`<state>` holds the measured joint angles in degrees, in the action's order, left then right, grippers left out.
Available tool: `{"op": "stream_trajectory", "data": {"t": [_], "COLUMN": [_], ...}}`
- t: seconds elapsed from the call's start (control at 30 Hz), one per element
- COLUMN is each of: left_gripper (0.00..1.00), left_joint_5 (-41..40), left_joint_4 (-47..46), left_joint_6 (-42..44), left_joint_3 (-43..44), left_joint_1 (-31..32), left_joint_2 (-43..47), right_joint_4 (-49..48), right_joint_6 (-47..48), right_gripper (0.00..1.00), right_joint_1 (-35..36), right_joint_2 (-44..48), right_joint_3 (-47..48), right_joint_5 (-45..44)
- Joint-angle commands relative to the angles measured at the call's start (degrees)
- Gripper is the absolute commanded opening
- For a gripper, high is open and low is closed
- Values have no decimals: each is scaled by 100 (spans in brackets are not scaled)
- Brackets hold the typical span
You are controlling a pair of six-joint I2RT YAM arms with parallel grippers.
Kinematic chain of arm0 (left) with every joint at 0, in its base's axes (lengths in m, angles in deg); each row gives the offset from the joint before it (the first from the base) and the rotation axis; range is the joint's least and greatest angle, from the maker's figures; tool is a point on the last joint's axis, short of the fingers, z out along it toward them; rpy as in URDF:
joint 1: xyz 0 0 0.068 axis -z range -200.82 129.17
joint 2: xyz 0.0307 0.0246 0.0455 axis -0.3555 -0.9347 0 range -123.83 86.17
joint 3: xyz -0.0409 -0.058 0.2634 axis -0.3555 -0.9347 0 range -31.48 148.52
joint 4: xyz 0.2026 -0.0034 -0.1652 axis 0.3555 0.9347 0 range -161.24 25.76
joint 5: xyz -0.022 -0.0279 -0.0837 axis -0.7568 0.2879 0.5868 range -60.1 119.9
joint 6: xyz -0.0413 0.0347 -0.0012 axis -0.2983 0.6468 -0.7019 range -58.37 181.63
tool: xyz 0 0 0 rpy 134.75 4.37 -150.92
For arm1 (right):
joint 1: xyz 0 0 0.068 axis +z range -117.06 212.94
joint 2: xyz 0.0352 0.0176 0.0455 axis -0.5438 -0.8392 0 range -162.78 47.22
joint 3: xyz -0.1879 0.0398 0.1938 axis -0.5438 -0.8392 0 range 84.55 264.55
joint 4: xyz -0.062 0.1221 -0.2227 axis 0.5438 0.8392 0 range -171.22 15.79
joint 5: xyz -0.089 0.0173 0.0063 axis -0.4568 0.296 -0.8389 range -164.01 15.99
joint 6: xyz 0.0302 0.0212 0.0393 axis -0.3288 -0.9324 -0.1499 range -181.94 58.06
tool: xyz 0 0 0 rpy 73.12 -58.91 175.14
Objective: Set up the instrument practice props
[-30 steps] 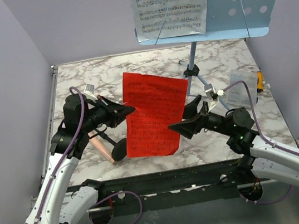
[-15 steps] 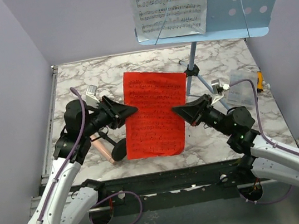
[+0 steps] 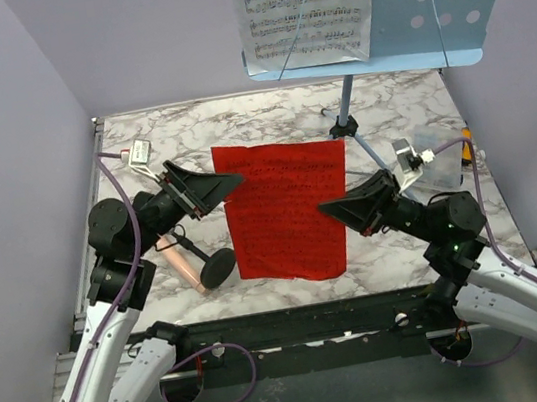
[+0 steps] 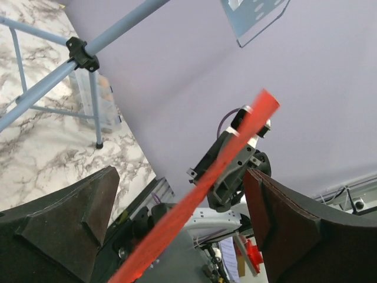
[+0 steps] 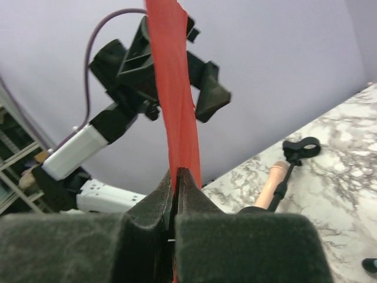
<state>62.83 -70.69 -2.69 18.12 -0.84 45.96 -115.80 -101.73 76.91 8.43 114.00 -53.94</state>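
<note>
The red sheet (image 3: 285,209) hangs upright above the table, pinched at its right edge by my right gripper (image 3: 329,211), which is shut on it; the same red sheet (image 5: 172,88) rises from those closed jaws. My left gripper (image 3: 235,179) stands open at the sheet's upper left corner, and the red sheet (image 4: 200,188) runs edge-on between its spread fingers (image 4: 65,218) without being pinched. The light blue music stand (image 3: 426,5) holds white sheet music (image 3: 306,8) at the back. The pinkish microphone (image 3: 183,264) on its black round base (image 3: 217,267) lies on the table at the left.
A small clear box (image 3: 434,168) sits behind my right arm near the right wall. The stand's tripod legs (image 3: 355,137) spread over the marble table (image 3: 158,137) behind the sheet. Lavender walls close both sides.
My right gripper has shut on the red sheet's right edge. My left gripper has opened, letting go of the left edge. Both arms have risen, and the sheet now hangs more upright.
</note>
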Motion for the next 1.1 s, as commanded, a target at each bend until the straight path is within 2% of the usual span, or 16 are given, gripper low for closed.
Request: {"op": "stream_trajectory", "data": {"t": [0.0,0.17,0.4,0.5,0.63,0.73,0.77,0.8,0.83,0.93,1.07], "left_gripper": [93,74,66,58,35,10,3,0,0,0,0], "left_joint_5": [323,594,873,990,975,1010,1050,1082,1096,1129,1257], "left_joint_4": [-929,-1516,-2522,-2803,-3027,-3070,-3070,-3070,-3057,-2999,-2912], "left_joint_6": [98,-17,-508,-565,-549,-328,-214,-52,75,468,905], "left_joint_3": [-74,-156,-476,-395,-274,-59,39,164,277,743,1524], "left_joint_1": [-4,-4,4,5,13,23,23,23,23,23,23], "left_joint_2": [-200,-167,-115,-235,-374,-545,-617,-678,-742,-989,-1488], "right_joint_4": [124,147,218,188,347,593,750,1089,1463,3139,5249], "right_joint_6": [-320,-375,-363,-337,-304,-223,-91,98,323,1241,2623], "right_gripper": [1,0,1,0,1,1,3,10,20,42,59], "right_joint_1": [31,31,31,30,30,32,33,26,27,24,29], "right_joint_2": [188,460,433,356,278,217,193,176,163,52,-387], "right_joint_3": [147,58,233,341,471,591,689,839,1067,1996,3695], "right_joint_5": [550,313,230,299,64,-234,-341,-498,-658,-1499,-2973]}}
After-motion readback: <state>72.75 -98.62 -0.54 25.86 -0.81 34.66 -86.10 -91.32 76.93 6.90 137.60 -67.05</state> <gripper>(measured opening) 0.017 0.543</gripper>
